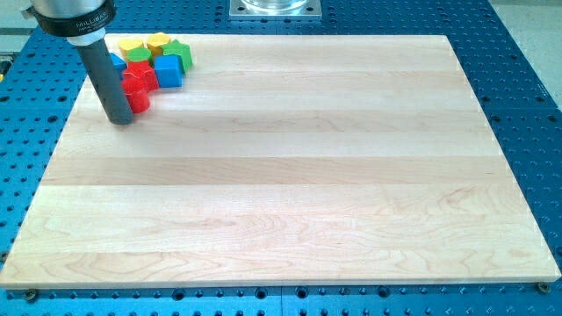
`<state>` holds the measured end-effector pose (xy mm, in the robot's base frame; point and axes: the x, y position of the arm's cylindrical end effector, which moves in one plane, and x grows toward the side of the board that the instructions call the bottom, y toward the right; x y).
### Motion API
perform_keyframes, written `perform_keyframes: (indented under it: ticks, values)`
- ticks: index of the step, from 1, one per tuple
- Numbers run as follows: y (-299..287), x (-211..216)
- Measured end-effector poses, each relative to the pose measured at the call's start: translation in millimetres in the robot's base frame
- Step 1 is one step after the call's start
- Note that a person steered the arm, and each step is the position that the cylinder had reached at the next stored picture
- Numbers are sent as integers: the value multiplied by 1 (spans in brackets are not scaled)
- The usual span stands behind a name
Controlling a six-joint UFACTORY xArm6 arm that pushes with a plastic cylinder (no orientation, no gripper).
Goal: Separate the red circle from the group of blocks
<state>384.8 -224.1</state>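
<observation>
Red circle (139, 103), the lowest block of the cluster in the view's top-left corner, sits touching my tip (122, 119), which stands just to its left and carries nothing, being a bare rod. Directly beyond it lie a second red block (139, 77) and a blue cube (168, 72), with yellow blocks (145, 44) and a green block (179, 52) farther off. Judged risk: a push toward the view's top or right would drive the circle into these neighbours and move the group together; a glancing contact could let it roll off the tip.

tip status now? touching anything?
No pincer: bare rod. My tip rests on the board at the cluster's lower-left, against a red block; its shape is a circle.
</observation>
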Motion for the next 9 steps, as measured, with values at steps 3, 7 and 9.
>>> perform_keyframes:
  ticks: [3, 7, 9]
  values:
    - [-7, 19]
    - [39, -31]
    - [250, 7]
